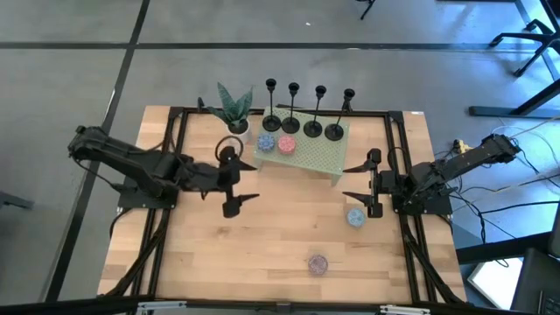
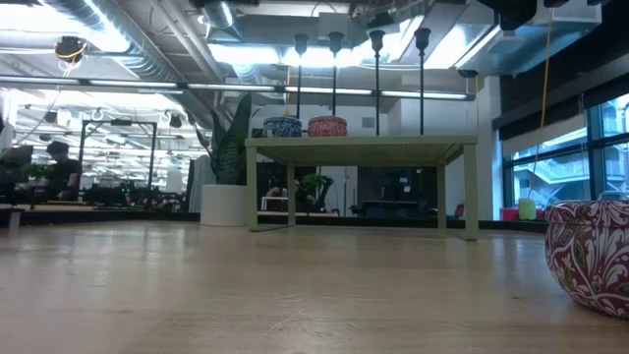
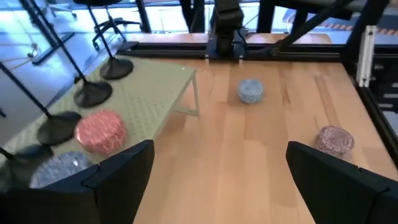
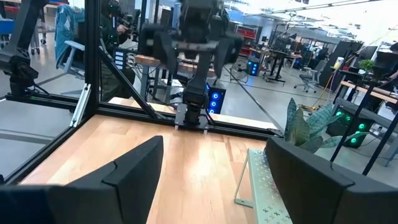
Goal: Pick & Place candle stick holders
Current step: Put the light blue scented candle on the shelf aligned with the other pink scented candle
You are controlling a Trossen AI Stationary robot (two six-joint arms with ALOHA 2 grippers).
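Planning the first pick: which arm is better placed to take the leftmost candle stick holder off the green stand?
Probably the left. Its open claw sits just in front of the stand's left end, near the leftmost candle stick holder. The right claw, also open, is beyond the green stand's right end, farther away.

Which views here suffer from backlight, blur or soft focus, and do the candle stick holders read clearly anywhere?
Low view: bright ceiling lights behind turn the candle stick holders into silhouettes; the patterned tin at the right edge is close and soft. High view: even light, all four holders' bases distinct on the small green table. Left wrist view: the open left claw in the foreground is blurred. Right wrist view: the open right claw is also soft.
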